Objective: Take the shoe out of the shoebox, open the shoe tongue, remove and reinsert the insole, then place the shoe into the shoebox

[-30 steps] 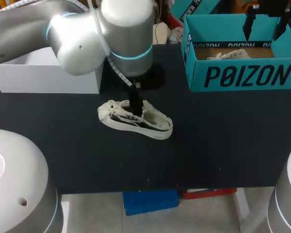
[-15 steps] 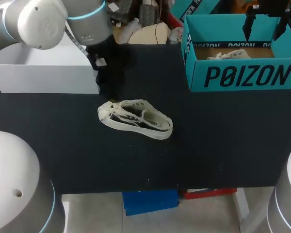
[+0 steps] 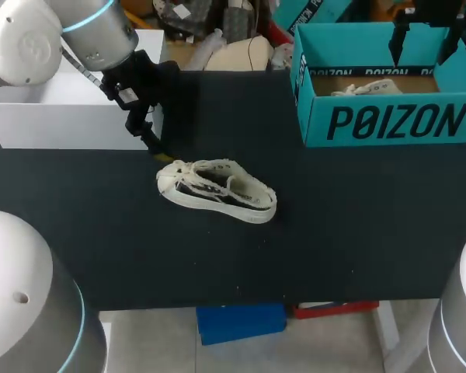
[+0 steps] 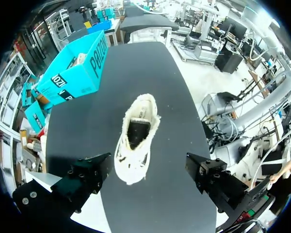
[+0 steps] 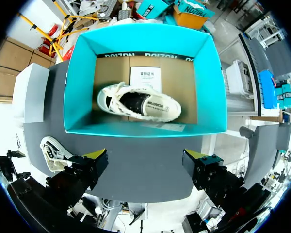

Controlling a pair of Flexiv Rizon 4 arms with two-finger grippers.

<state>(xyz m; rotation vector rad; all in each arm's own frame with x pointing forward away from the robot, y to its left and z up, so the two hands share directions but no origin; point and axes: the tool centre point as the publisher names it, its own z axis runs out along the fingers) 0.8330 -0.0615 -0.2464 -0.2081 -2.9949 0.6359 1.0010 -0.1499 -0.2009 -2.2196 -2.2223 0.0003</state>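
Bare table [image 3: 349,225] lies all round the shoe [image 3: 217,190], widest on its near side and rightward up to the shoebox [image 3: 388,124]. You're hemmed at the back left by the white box [image 3: 70,116], with the left gripper [image 3: 151,146], fingers spread, just beside the shoe's end. The right gripper [image 3: 427,39], also spread, hangs over the shoebox mouth; a second shoe [image 5: 138,103] fills part of its floor.

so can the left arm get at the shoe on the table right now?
Probably yes: the shoe lies just ahead of the open left gripper, with nothing on the table between them.
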